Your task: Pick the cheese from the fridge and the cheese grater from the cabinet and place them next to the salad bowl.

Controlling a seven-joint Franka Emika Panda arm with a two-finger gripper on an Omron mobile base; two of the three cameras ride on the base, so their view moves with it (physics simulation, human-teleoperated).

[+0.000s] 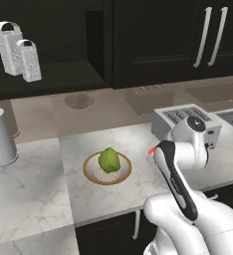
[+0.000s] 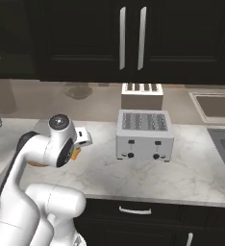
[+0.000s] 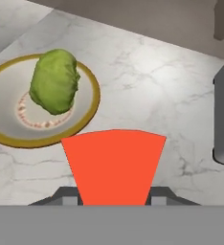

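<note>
Cheese [image 3: 114, 165] held beside salad bowl [image 3: 92, 103]; grater [image 1: 29, 61] shelved.

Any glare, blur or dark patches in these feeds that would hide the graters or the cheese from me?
Left base view: even light, no glare; the cheese grater stands pale against the dark cabinet, easy to read. Right base view: slightly soft, the arm covers most of the cheese. Hand view: the cheese is a flat unshaded red, the salad bowl sharp.

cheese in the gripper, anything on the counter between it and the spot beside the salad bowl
Nothing visible does. The cheese hangs over bare marble counter just right of the salad bowl. The toaster stands off on the far side, away from the bowl.
</note>
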